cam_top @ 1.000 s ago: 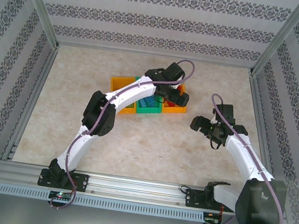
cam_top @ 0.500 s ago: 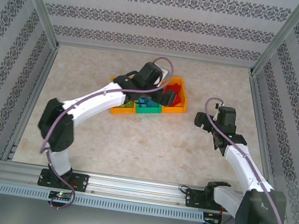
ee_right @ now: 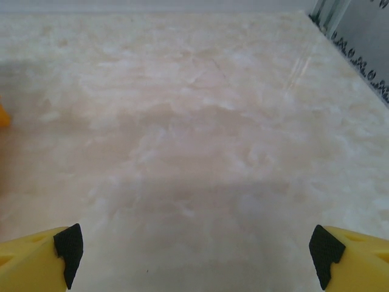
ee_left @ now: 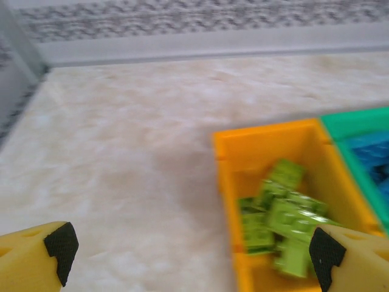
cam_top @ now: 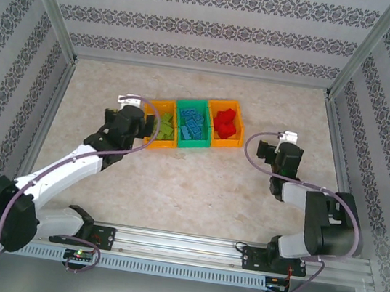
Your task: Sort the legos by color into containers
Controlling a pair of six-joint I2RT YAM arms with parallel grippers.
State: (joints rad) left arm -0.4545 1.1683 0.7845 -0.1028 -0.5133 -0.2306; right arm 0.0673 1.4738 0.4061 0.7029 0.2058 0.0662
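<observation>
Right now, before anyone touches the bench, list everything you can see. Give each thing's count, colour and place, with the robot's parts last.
left orange container: one, orange, left end of the joined row
green container: one, green, middle of the row
right orange container: one, orange, right end of the row
green legos: several, light green, in the left orange container
blue legos: several, blue, in the green container
red legos: a few, red, in the right orange container
table: one, beige marbled, under everything
walls: three, patterned grey and white, around the table
left gripper: one, yellow and black, open, beside the left orange container
right gripper: one, yellow and black, open, over bare table
</observation>
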